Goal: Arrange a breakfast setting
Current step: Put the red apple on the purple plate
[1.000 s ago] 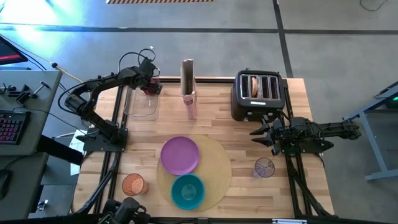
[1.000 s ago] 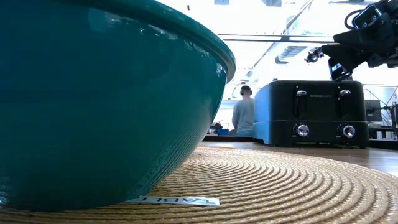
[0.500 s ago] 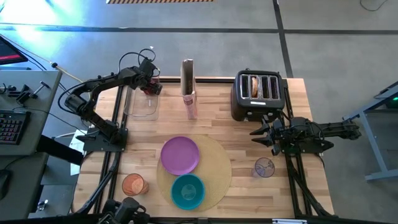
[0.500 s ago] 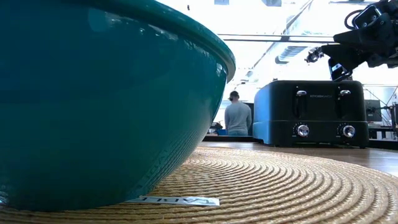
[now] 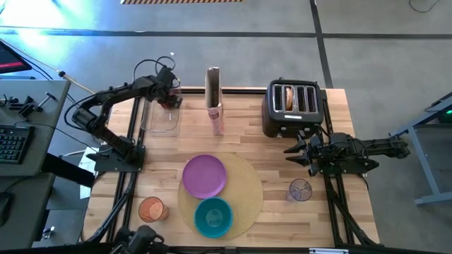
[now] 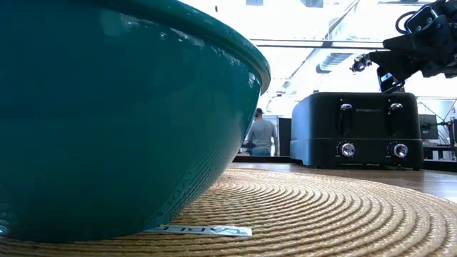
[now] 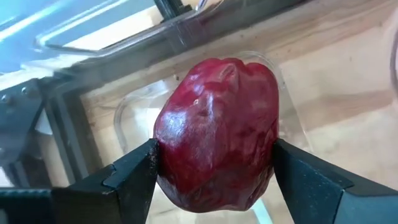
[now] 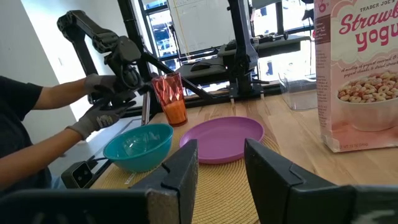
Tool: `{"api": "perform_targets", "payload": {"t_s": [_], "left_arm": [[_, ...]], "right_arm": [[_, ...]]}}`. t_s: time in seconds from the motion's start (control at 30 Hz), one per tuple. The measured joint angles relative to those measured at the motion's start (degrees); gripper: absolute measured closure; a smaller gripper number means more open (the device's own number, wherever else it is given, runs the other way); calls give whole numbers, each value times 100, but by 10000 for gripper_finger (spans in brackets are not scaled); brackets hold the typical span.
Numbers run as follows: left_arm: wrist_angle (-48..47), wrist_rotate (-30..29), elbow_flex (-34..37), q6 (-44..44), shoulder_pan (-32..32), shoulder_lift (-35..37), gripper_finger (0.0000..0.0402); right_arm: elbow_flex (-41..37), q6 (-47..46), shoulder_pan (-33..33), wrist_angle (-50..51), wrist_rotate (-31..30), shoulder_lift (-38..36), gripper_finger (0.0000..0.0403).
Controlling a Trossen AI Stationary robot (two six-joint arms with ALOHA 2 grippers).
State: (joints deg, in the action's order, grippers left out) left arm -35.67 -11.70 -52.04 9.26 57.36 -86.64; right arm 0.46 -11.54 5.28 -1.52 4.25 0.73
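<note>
At the far left of the table, the red fruit (image 7: 216, 134) is held tight between the 2 fingers of the left gripper (image 5: 168, 97), up above a clear tub (image 5: 162, 120). The fruit is round and smooth, so it could be squeezed out of the fingers and dropped back into the tub or onto the wood, where it could roll off the table. On the way to the round tan mat (image 5: 244, 185), the tall cereal box (image 5: 214, 99) could be bumped and knocked over if the arm is swung too low. The purple plate (image 5: 205, 176) and the teal bowl (image 5: 213, 216) are set on the mat, and the orange cup (image 5: 151, 209) is placed beside it. The right gripper (image 5: 302, 154) is kept open and empty in front of the toaster (image 5: 293, 107), near the clear glass (image 5: 300, 190), which could be tipped.
</note>
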Motion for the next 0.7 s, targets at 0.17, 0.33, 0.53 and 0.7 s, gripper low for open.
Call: {"api": "perform_targets", "payload": {"t_s": [0.17,0.33,0.53,0.7], "left_arm": [[-237,2,1,-13,-1,239,132],[-516,26,1,-9,-98,605,133],[-972,26,1,24,-355,1313,133],[-1284,54,-1,212,-748,2012,133]], "right_arm": [[1,0,0,0,-2,0,288],[1,0,0,0,-1,0,288],[-1,0,0,0,-2,0,288],[1,0,0,0,0,0,288]]}}
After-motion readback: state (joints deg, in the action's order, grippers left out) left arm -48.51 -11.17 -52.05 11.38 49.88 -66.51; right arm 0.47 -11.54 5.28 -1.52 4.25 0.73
